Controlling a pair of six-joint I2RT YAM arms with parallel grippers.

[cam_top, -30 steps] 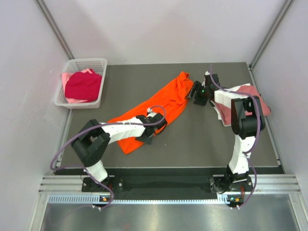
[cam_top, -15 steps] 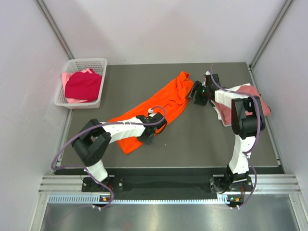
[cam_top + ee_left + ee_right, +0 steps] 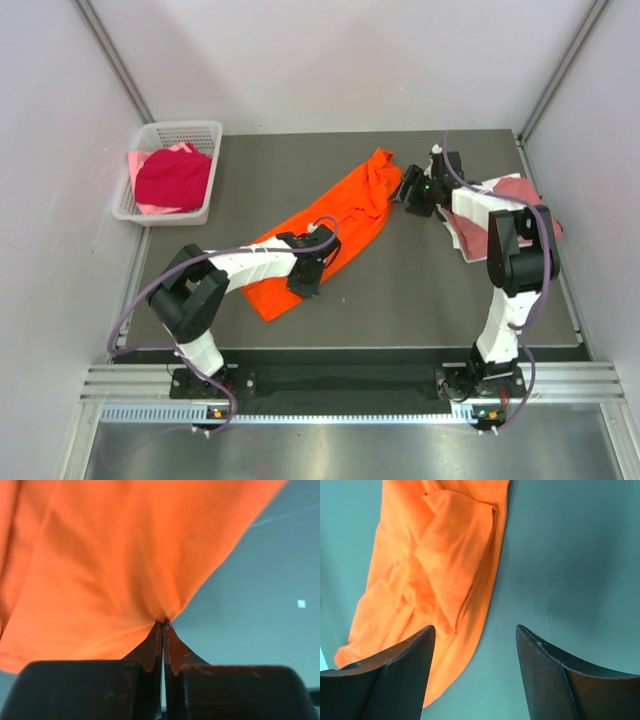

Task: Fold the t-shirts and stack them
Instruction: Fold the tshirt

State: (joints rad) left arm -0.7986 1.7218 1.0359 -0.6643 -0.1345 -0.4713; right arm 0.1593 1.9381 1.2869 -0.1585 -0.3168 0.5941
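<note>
The bright orange t-shirt (image 3: 330, 215) lies crumpled in a long diagonal strip across the middle of the table. My left gripper (image 3: 312, 270) is shut on its lower right edge; in the left wrist view the fingertips (image 3: 164, 625) pinch orange cloth (image 3: 100, 570). My right gripper (image 3: 405, 185) is open and empty beside the shirt's far end, whose bunched folds (image 3: 440, 570) show between the fingers (image 3: 395, 670). A dusty rose and white shirt pile (image 3: 510, 205) lies under the right arm. A crimson shirt (image 3: 172, 178) over pale pink cloth fills the basket.
The white lattice basket (image 3: 190, 131) stands at the far left, half off the table edge. Grey walls close in on three sides. Bare dark table (image 3: 420, 290) lies in front, between the arms.
My left gripper has moved a little down and right along the shirt's lower edge, pulling cloth with it. My right gripper has risen slightly; it stays open.
</note>
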